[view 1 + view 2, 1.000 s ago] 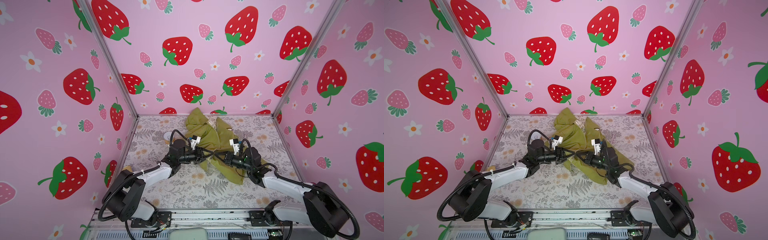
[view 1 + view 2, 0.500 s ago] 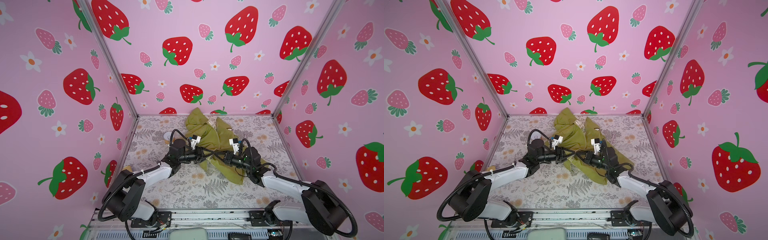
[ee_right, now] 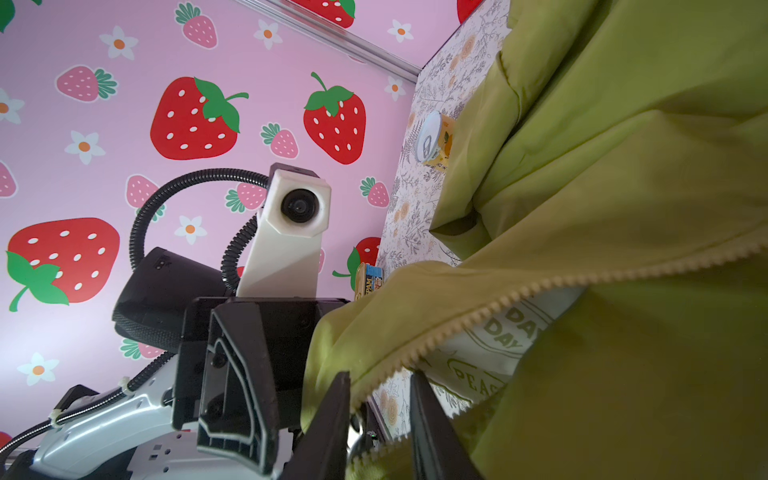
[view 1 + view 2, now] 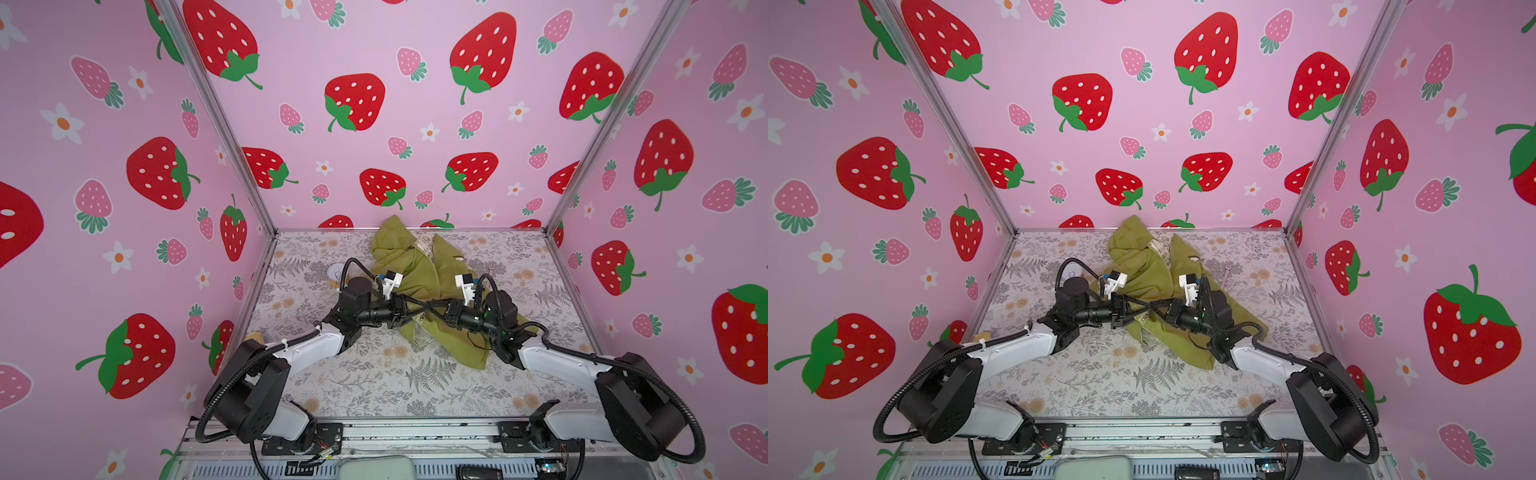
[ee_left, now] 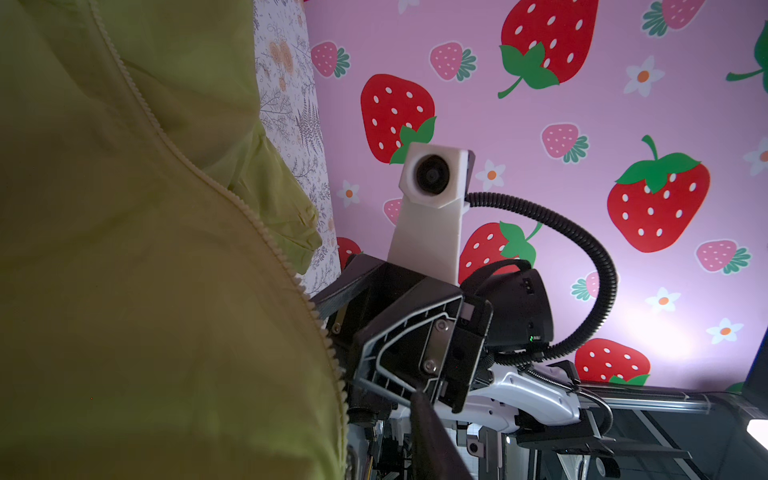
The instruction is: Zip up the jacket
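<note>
The olive-green jacket (image 4: 409,266) (image 4: 1142,270) lies crumpled at the middle back of the table, its front parted. My left gripper (image 4: 417,309) and right gripper (image 4: 434,308) meet tip to tip over its lower front edge. In the right wrist view both fingers (image 3: 336,419) stand apart, with the cream zipper teeth (image 3: 540,286) running between them and the printed lining (image 3: 498,345) behind. In the left wrist view one finger (image 5: 432,440) shows, a gap away from the zipper edge (image 5: 232,195). The jacket (image 5: 124,291) hides the other finger.
A white-lidded cup (image 4: 336,275) stands just behind the left arm. A small tin (image 3: 368,278) lies near the left wall. Pink strawberry walls close in the floral table (image 4: 374,386) on three sides.
Almost nothing has moved. The right gripper has edged a touch toward the left one, and both stay at the jacket's front edge.
</note>
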You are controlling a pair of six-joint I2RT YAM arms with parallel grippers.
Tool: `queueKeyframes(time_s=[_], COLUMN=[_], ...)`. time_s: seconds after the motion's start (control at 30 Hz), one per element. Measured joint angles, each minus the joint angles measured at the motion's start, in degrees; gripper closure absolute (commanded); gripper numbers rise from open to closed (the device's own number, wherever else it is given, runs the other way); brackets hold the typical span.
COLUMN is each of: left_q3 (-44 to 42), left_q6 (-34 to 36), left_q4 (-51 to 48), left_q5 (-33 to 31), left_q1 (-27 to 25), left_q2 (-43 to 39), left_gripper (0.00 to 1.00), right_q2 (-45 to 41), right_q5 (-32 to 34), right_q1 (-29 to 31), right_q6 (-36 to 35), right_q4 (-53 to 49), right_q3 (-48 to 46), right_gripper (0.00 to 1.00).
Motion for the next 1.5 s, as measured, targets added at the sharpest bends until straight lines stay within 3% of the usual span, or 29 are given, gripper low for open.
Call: queueKeyframes(time_s=[0.93,1.13,1.5], left_q3=[0.3,0.3,0.3], left_q6=[0.4,0.4,0.4], left_q4=[-0.1,-0.1,-0.1], left_q5=[1.1,1.1,1.3], left_q1=[0.0,0.0,0.0], left_q2=[0.7,0.7,0.9], left_gripper=[0.67,0.67,0.69], right_q2=[-0.7,-0.9,-0.9], right_q5=[0.0,0.1,0.2], right_q1=[0.8,1.0,1.0], right_q6=[0.2,0.2,0.0], right_q4=[0.3,0.3,0.1], right_q3=[0.8,0.1,0.1], right_gripper=[0.77,0.71,0.69])
